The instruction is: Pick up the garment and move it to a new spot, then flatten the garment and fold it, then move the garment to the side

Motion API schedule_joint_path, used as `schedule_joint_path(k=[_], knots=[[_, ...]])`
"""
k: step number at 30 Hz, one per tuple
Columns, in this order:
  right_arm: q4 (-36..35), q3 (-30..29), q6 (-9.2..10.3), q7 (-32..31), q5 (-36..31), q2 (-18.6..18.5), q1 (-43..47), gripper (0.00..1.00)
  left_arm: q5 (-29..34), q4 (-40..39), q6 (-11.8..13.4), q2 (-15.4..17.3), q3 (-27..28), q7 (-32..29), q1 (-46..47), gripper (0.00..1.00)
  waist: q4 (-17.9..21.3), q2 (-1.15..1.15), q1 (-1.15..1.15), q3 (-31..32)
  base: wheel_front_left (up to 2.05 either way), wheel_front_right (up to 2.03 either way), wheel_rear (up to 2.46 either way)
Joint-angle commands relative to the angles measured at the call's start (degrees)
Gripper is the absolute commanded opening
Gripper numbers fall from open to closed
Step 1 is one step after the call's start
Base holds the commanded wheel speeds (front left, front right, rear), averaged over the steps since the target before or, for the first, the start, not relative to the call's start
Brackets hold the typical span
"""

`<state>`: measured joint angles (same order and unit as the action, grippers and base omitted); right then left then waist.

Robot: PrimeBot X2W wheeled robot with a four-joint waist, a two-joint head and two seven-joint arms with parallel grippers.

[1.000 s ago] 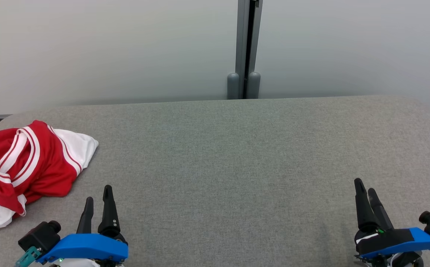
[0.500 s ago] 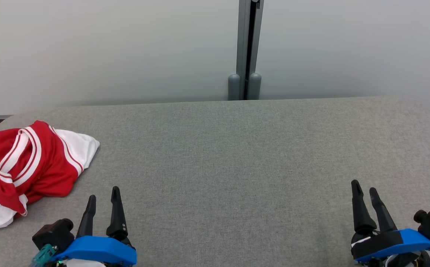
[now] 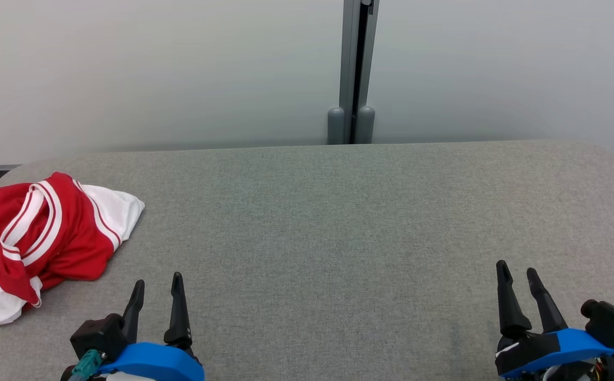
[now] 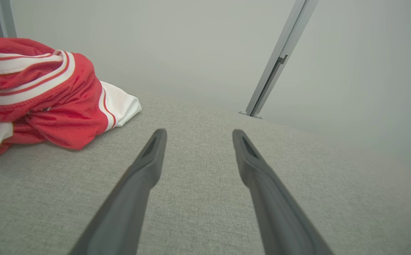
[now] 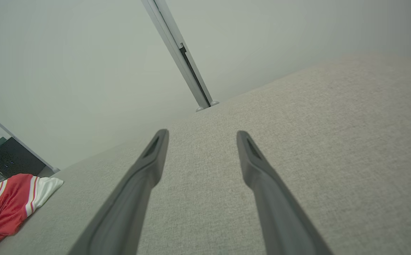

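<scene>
– Both arms had drawn in and lower, hadn't they? I saw the left gripper (image 3: 157, 280) slide toward the middle, and the right gripper (image 3: 517, 267) edge inward too.
– Aye, and the head had nudged as well, so the garment (image 3: 37, 238) only seemed to drift. It hadn't budged.
– Where was it lying?
– Bunched at the nine o'clock edge of the desk (image 3: 339, 211), red with white stripes. It sat about ten o'clock from the left gripper and well apart from the right.
– And the fingers (image 4: 148, 159)?
– Spread wide on both, nothing between them, over bare desk.
– How would it handle?
– Light, soft, slippery jersey cloth, I'd judge, so it would sag and slide. I'd have pinched the striped band (image 3: 47, 222) on top, or the white corner (image 3: 124, 209) at its two o'clock, not the loose middle.
</scene>
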<state>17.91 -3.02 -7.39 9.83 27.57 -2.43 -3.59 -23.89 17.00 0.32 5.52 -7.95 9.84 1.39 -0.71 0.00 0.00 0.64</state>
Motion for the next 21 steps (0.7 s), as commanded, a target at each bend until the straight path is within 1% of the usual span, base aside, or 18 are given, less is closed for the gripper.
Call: schedule_joint_path(k=[1, 21], knots=[[-0.2, 0.1, -0.12, 0.6, -1.2, -0.5, -1.0, 1.0, 1.2, -0.1, 0.4, 0.6, -0.2, 0.5, 1.1, 1.0, 0.0, 0.0, 0.0, 0.0, 0.0, 0.0, 0.0], [0.3, 0.6, -0.14, 2.6, -10.3, -0.6, -0.9, 1.0, 8.8, -0.4, 2.1, 1.3, -1.9, 1.6, 0.2, 1.0, -0.4, 0.0, 0.0, 0.2, 0.0, 0.0, 0.0]])
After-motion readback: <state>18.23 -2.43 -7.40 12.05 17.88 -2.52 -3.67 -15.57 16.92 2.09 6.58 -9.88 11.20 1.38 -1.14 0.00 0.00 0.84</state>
